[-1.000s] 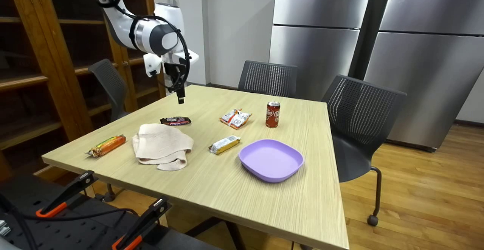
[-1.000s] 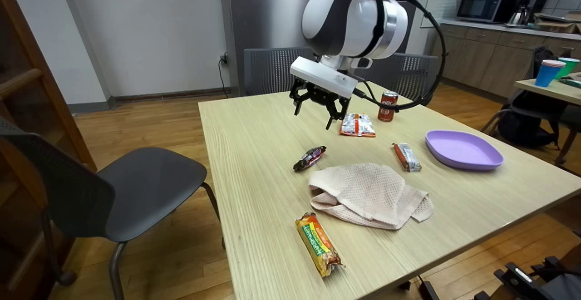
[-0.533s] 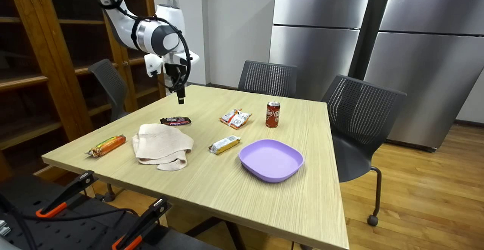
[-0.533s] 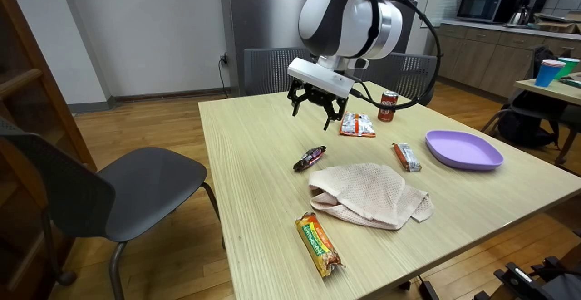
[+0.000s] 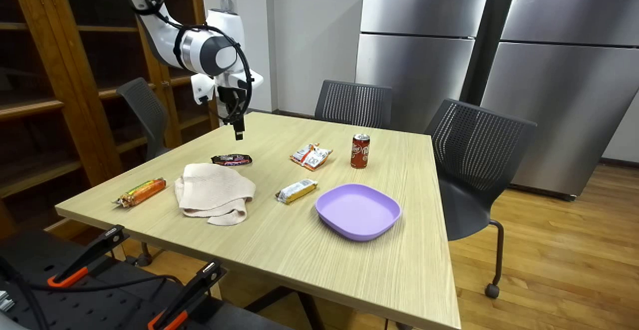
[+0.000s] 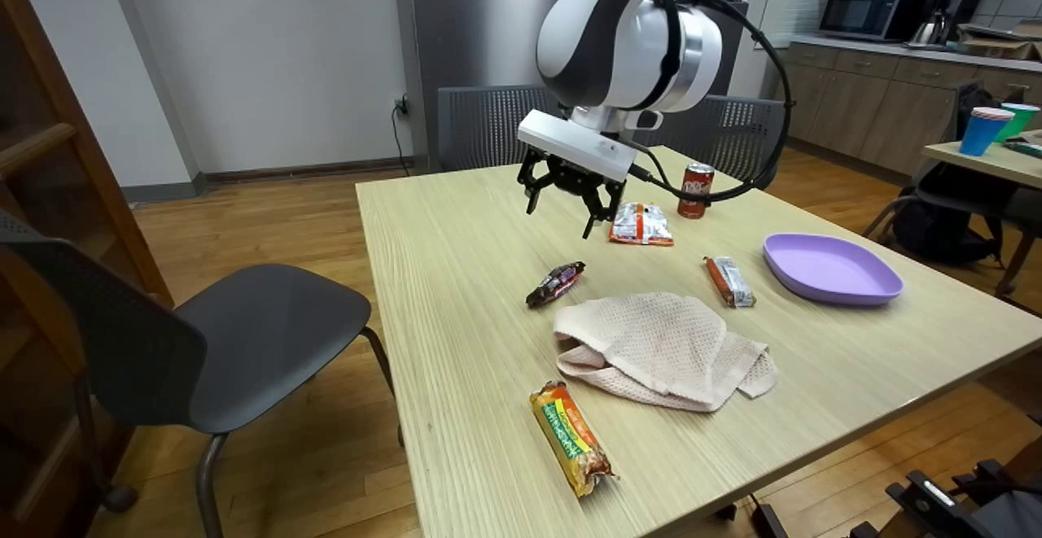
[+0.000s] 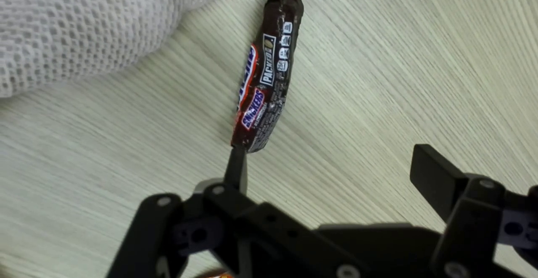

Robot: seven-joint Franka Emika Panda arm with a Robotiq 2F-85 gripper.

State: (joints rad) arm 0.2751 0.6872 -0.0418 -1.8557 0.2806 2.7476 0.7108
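Hand wide, over Snickers bar

The hand hangs above the desk w/ its two fingers spread far apart; in the wrist view, wood grain is seen b/w the tips. The white arm carries it from above, w/ a black cable alongside. The bar, in a dark brown wrapper, lies on the desk lower than the hand, & it is the thing nearest to it. In the wrist view one black fingertip overlaps the bar's end — but in both exterior views a gap is visible, so they are not touching.

Just beside the bar is a crumpled pale cloth; a strip of desk separates these two. A 2nd bar, in orange, yellow & green wrapper, lies near the cloth, toward a desk corner. A 3rd bar, w/ partly silver wrapper, lies b/w the cloth and the purple plate. Farther from the cloth, a silver pkt w/ orange stripe is placed near a red Dr Pepper can, which stands upright.

In the bkgd — dark chairs around the desk, tall metallic fridges behind, and in an exterior view also a microwave far away.
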